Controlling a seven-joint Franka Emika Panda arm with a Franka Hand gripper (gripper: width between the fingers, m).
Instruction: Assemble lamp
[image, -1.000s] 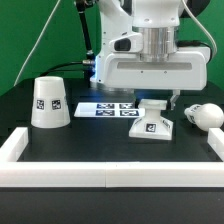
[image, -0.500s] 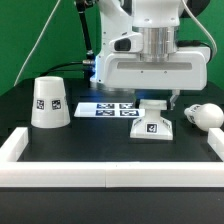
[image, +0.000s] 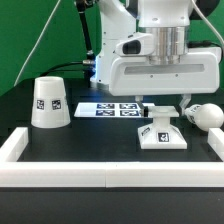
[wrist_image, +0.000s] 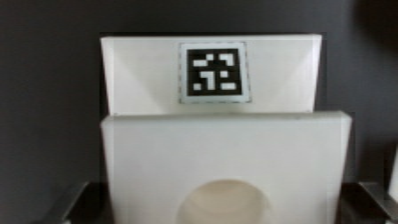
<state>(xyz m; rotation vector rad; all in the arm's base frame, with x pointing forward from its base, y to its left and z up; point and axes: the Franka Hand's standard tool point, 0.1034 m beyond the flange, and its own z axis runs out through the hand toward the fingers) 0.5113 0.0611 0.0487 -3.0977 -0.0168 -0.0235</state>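
My claw (image: 161, 110) at the top plate of the blocky stepped white plastic lamp base (image: 161, 134) on the black tabletop (image: 90, 152) — whether it grips, I cannot tell.

base (image: 161, 132), shade (image: 50, 102), bulb (image: 207, 115): smooth matt white plastic. Tabletop (image: 90, 150): matt black. Arm housing (image: 165, 70): glossy white plastic. Border rail (image: 100, 177): smooth white.

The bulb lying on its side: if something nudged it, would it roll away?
The bulb has a round head and lies on its side, so a nudge would probably roll or swivel it. It looks like smooth hard plastic, so likely stiff, light and perhaps slippery to pinch.
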